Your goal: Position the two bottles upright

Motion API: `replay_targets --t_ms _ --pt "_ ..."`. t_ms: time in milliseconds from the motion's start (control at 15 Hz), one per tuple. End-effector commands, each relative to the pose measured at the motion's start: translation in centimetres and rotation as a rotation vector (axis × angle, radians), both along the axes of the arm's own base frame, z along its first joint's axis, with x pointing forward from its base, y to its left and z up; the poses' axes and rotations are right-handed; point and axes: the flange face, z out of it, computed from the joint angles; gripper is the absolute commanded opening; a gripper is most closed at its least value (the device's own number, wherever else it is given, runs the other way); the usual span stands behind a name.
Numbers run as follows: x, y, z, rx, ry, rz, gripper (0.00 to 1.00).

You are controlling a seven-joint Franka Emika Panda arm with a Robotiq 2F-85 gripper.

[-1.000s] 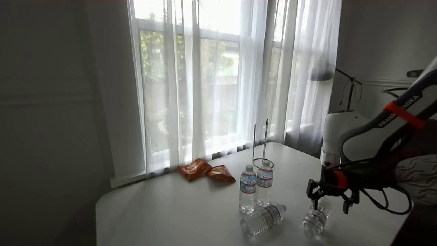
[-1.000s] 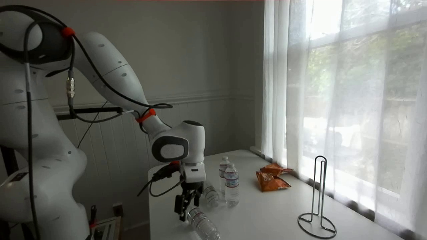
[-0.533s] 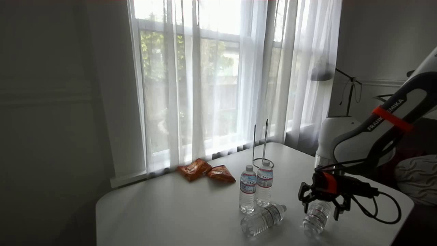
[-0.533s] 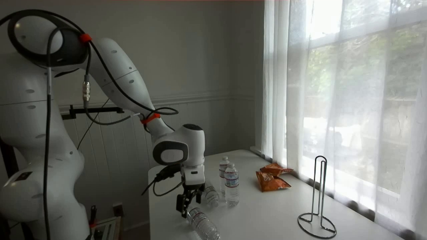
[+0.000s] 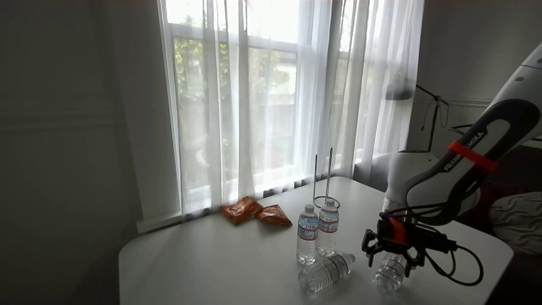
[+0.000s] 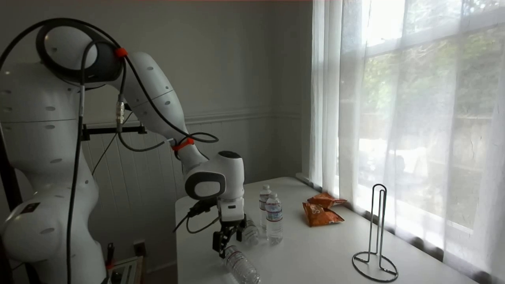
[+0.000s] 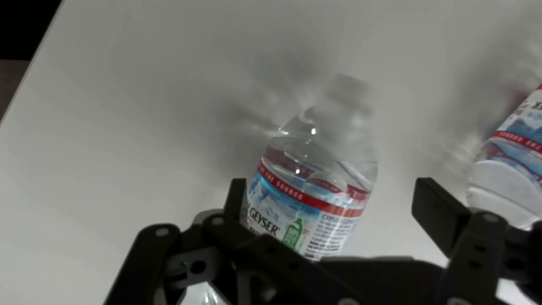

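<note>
Hovers with hand [image 7: 332, 199] spread wide and holding nothing, over the lying Crystal Geyser bottle [image 7: 305, 207], liable to roll it by closing off-centre.

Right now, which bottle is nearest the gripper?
The lying bottle framed by the open gripper; the other lying bottle and two upright bottles are farther off.

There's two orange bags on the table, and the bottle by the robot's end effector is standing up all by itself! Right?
Not quite: the bottle by the end effector is lying on its side, as both exterior views show. The rest is right.
</note>
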Motion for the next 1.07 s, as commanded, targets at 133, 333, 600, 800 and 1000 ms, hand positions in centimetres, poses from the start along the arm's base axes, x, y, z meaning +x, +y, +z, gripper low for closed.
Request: replay_targets --t_ms 133,333,600,800,1000 --pt "1.1 0.7 -2.2 -0.015 0.012 -0.061 1.00" --pt "1.4 0.5 -3.1 -0.019 0.021 -0.078 1.00" --pt "1.9 0.0 -3.9 -0.026 0.041 -0.102 0.89" --pt "2.0 -0.8 -4.0 -0.026 0.043 -0.109 0.57" --pt "2.2 -2.3 -3.3 -0.014 0.035 -0.122 0.39"
